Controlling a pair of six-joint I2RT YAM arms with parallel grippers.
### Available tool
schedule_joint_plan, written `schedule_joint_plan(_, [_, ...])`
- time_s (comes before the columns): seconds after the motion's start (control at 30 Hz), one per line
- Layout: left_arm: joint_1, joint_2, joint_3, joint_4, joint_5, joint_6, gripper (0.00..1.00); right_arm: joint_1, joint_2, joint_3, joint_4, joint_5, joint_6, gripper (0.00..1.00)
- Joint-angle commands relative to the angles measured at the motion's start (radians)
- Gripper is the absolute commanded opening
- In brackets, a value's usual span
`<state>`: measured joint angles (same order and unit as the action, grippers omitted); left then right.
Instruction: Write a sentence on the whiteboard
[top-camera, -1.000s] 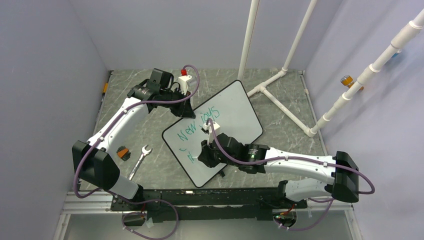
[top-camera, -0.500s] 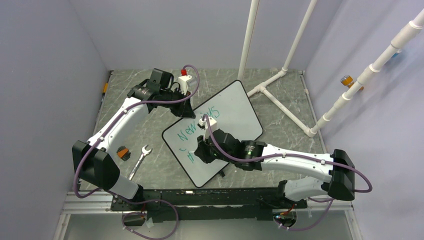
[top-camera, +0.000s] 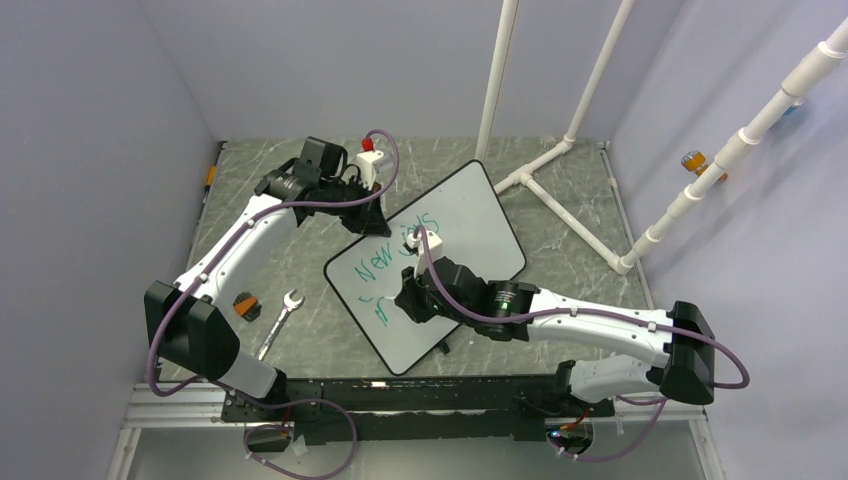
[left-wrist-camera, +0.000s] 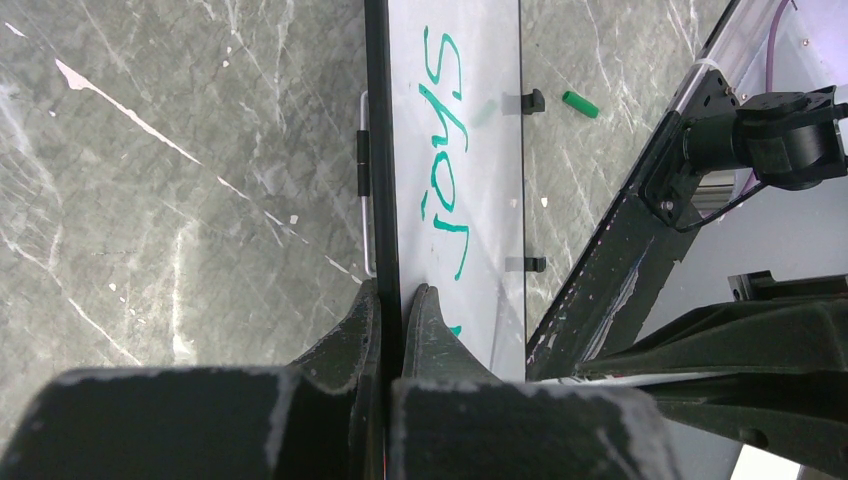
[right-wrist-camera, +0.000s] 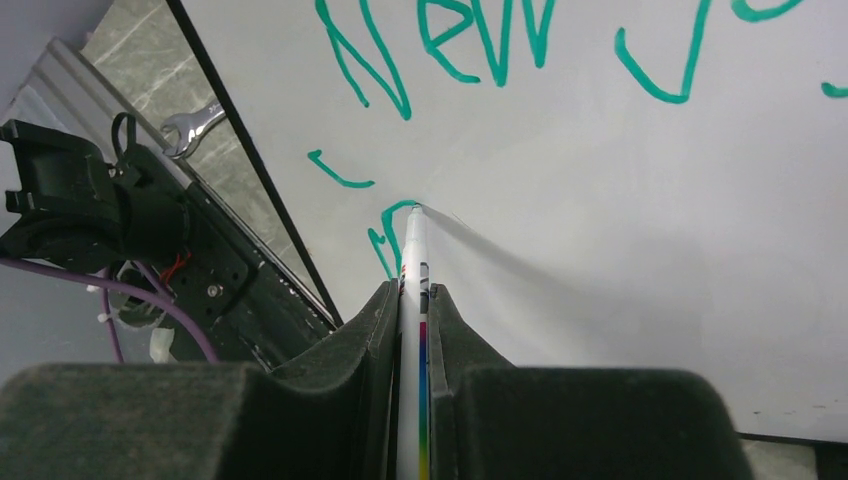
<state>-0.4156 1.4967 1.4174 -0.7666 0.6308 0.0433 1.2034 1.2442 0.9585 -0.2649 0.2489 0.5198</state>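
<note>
The whiteboard (top-camera: 470, 215) lies tilted on the table, white with a thin black rim. The sentence (top-camera: 385, 262) is green lettering reading "New joys", with a few first strokes of a second line below it (right-wrist-camera: 385, 235). "joys" also shows in the left wrist view (left-wrist-camera: 445, 150). My left gripper (left-wrist-camera: 393, 300) is shut on the whiteboard's rim at its far-left edge (top-camera: 372, 222). My right gripper (right-wrist-camera: 412, 290) is shut on a white marker (right-wrist-camera: 413, 250), whose tip touches the board at the second line's strokes. In the top view the right gripper (top-camera: 405, 298) is over the board's near-left part.
A wrench (top-camera: 280, 322) and a small orange-black object (top-camera: 246, 306) lie left of the board. A green marker cap (left-wrist-camera: 579, 104) lies beyond the board's clips. White pipe framing (top-camera: 560, 160) stands at the back right. The black base rail (top-camera: 420, 395) runs along the near edge.
My right gripper with the marker has shifted slightly away over the second line. The left arm and the board have not moved.
</note>
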Motion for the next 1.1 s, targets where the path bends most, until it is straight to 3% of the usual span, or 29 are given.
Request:
schedule_joint_plan(0.0, [-0.02, -0.006, -0.017, 0.025, -0.109, 0.122, 0.0, -0.012, -0.028, -0.039, -0.013, 0.048, 0.014, 0.0])
schedule_joint_plan(0.4, [-0.019, -0.002, -0.015, 0.021, -0.119, 0.124, 0.0, -0.011, -0.075, -0.135, -0.005, -0.016, 0.049, 0.0])
schedule_joint_plan(1.07, [-0.019, 0.003, -0.018, 0.024, -0.118, 0.133, 0.0, -0.01, -0.148, -0.104, -0.039, -0.037, 0.027, 0.0])
